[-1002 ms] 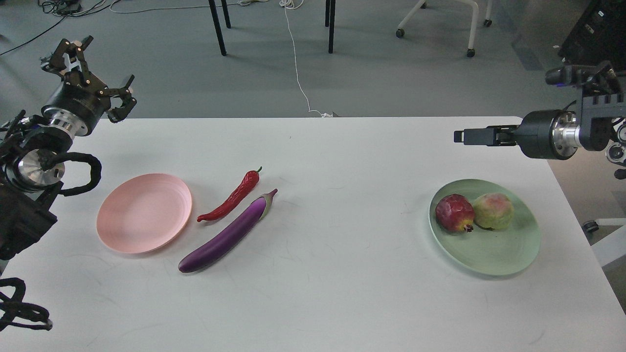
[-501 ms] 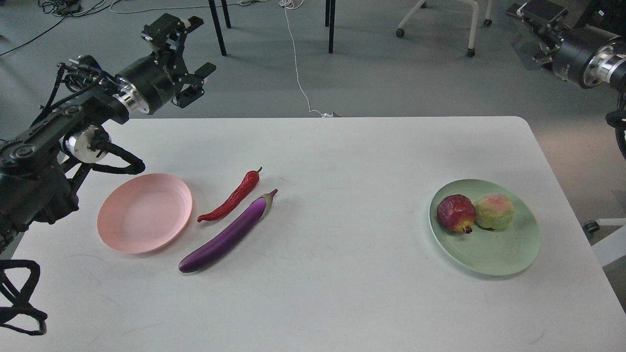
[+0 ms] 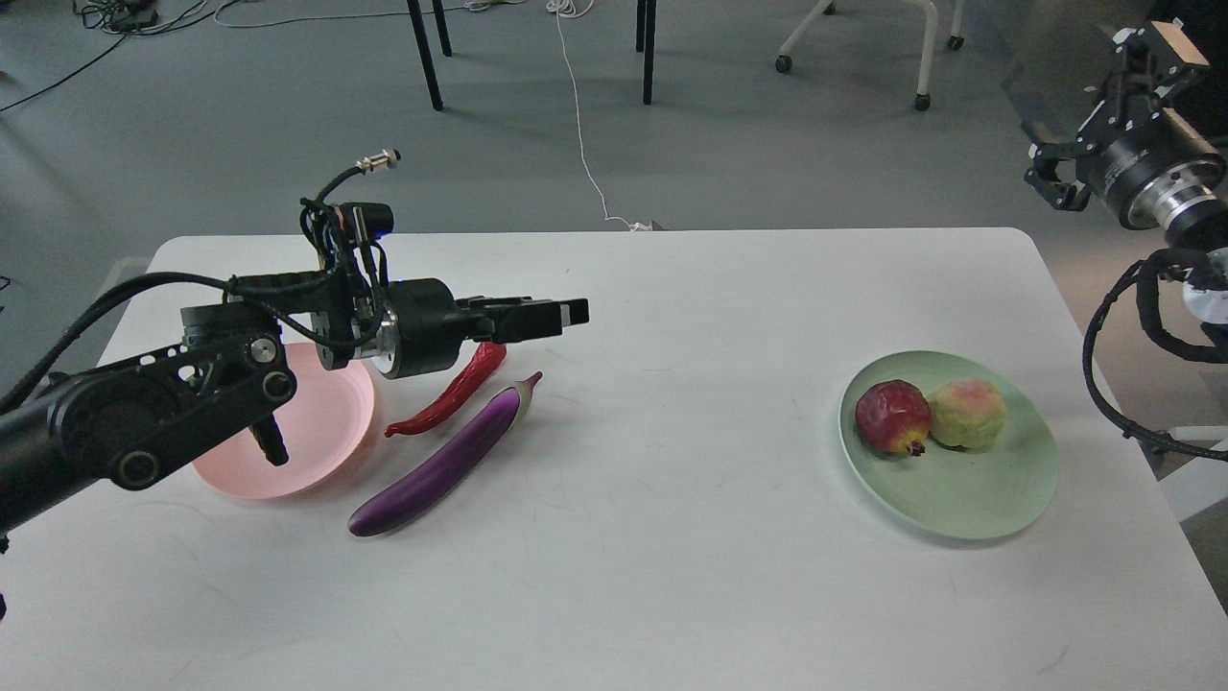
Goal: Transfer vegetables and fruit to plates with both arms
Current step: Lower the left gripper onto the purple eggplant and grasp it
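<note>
Head view: the green plate (image 3: pixel 969 499) holds the red fruit (image 3: pixel 892 416) and yellow-green fruit (image 3: pixel 969 414); the pink plate (image 3: pixel 317 432) holds nothing. Eggplant (image 3: pixel 441 468) and chili (image 3: pixel 446 398) lie on the tabletop (image 3: pixel 672 576). The left end effector (image 3: pixel 542 320) hovers level above the chili, fingers together; the right end effector (image 3: pixel 1103 106), raised off-table, spreads apart.
</note>
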You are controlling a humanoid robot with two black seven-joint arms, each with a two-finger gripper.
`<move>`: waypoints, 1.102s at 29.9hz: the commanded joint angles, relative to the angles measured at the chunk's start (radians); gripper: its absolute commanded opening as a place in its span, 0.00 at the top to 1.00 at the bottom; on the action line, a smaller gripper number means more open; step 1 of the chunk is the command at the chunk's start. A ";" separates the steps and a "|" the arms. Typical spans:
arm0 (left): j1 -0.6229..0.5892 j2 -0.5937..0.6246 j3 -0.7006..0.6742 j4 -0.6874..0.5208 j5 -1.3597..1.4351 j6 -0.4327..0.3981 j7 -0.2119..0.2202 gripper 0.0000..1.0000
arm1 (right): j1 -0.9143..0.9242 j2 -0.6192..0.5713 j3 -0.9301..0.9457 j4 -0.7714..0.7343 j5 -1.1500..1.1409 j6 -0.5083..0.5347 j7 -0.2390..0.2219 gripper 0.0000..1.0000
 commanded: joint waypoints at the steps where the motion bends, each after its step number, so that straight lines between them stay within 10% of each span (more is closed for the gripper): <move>1: 0.004 0.020 0.057 -0.031 0.233 0.054 -0.001 0.03 | -0.085 0.076 0.212 -0.024 0.021 0.004 -0.001 0.01; 33: 0.147 0.071 0.176 0.055 0.497 0.248 -0.039 0.53 | -0.190 0.101 0.338 0.066 0.010 0.090 0.001 0.01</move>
